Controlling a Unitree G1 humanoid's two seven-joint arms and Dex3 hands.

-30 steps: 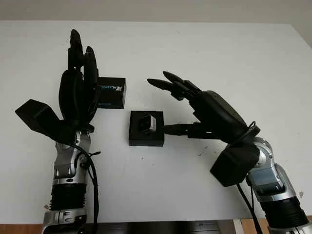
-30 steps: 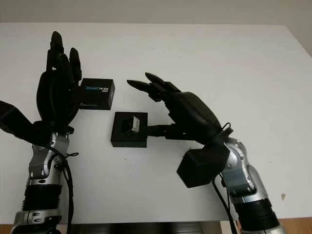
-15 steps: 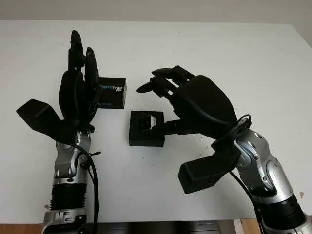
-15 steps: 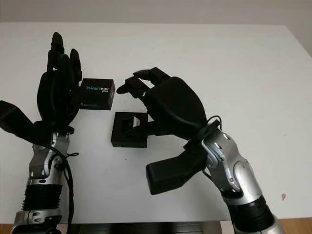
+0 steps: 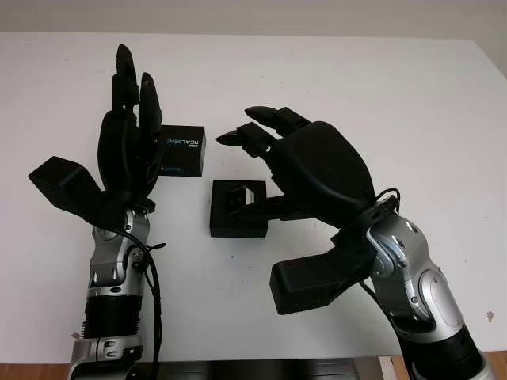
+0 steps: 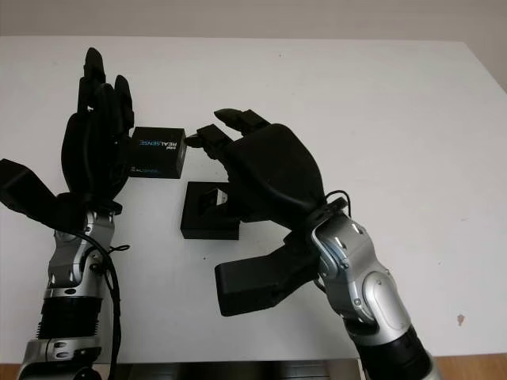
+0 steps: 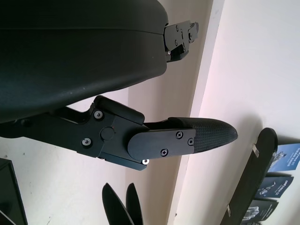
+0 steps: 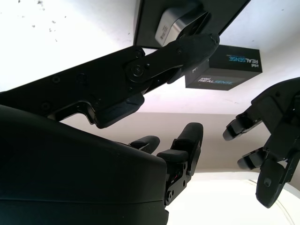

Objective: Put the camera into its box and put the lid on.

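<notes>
Left eye view: empty right hand [image 5: 265,150] above small silver camera [image 5: 240,199] in square black box base [image 5: 237,224]; next, grasp printed black lid [image 5: 181,150] squarely. Left hand [image 5: 127,150] raised, unclenched.

This looks like a robotics lab or test bench: a plain white counter [image 5: 380,87] faces a pale wall with a rack of brochures across a strip of floor past its far edge, with nothing homely on it. What lies on the counter is technical gear, namely a black RealSense product box [image 5: 181,150] with printed lettering and a small metal-cased camera [image 5: 240,198] seated in an open black box tray [image 5: 237,224] near the counter's middle. Small dark specks mark the white surface near the tray.
</notes>
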